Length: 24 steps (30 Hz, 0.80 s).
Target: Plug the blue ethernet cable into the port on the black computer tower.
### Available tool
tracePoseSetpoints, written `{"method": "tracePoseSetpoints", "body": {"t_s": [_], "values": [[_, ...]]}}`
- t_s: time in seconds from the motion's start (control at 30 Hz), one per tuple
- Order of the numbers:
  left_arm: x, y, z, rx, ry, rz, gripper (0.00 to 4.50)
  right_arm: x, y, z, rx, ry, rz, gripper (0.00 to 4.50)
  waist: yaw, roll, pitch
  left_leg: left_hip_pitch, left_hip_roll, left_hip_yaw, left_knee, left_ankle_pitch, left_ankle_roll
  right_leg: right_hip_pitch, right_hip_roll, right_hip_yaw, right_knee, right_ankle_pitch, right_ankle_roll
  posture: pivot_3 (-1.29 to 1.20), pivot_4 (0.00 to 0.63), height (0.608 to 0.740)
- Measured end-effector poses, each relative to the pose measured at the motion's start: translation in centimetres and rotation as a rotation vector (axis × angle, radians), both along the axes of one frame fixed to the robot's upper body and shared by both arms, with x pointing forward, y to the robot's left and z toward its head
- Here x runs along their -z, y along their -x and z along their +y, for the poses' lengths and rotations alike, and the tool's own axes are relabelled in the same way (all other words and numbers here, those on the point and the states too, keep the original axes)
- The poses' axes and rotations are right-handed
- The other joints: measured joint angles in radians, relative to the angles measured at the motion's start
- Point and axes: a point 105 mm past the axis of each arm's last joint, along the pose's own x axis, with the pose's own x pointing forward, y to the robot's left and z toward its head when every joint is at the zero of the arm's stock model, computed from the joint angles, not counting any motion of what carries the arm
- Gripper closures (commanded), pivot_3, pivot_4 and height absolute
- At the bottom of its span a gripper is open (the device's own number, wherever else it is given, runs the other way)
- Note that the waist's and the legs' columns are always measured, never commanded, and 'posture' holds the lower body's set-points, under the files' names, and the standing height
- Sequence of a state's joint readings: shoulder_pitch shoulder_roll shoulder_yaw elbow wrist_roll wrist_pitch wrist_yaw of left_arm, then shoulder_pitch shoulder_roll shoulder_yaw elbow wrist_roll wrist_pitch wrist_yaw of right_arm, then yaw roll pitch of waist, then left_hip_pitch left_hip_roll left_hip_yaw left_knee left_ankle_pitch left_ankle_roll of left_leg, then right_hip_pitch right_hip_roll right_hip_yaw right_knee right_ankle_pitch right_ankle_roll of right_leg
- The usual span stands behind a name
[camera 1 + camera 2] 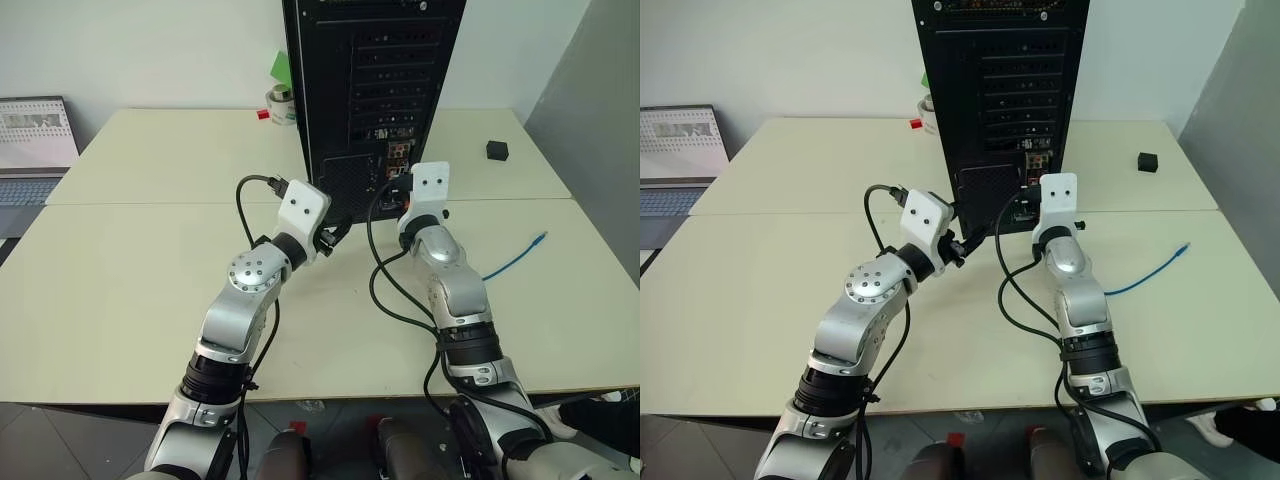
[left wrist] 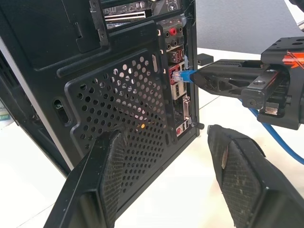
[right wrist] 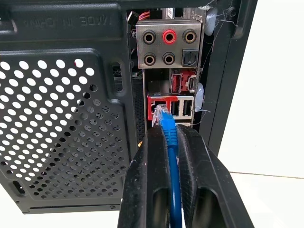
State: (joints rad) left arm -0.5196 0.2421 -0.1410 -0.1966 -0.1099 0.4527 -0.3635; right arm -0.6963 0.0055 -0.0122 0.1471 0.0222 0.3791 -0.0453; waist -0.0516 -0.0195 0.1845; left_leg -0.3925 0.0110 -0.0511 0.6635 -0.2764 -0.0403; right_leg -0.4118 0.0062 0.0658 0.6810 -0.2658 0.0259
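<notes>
While upside down, tower [image 3: 61, 71] stamp readable

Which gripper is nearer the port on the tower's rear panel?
Right. The right gripper, shut on the blue ethernet cable, holds its plug at the port. The left gripper hovers open by the vent grille, farther back.

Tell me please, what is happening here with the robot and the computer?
The right gripper is shut on the blue ethernet cable and holds its plug at the port on the back of the black computer tower. The left gripper is open beside the tower's vent grille, holding nothing.
</notes>
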Motion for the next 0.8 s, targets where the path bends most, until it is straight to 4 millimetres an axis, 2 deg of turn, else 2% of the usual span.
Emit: {"method": "tracePoseSetpoints", "body": {"t_s": [0.6,0.8], "values": [[0.0,0.0,0.0,0.001,0.000,0.000,1.64,-0.5,0.0,1.1,-0.026,-0.043,0.013,4.50,-0.004,0.000,0.000,-0.002,0.000,0.001,0.000,0.000,0.000,-0.003,0.000,0.001,0.001,0.000,0.000,0.00,0.150,0.740],[0.1,0.0,0.0,-0.001,0.000,0.002,1.64,-0.5,0.1,1.5,-0.004,-0.007,0.001,4.50,-0.005,0.000,0.000,-0.002,0.000,0.001,0.000,0.000,0.000,-0.003,0.000,0.001,0.001,0.000,0.000,0.00,0.150,0.740]]}}
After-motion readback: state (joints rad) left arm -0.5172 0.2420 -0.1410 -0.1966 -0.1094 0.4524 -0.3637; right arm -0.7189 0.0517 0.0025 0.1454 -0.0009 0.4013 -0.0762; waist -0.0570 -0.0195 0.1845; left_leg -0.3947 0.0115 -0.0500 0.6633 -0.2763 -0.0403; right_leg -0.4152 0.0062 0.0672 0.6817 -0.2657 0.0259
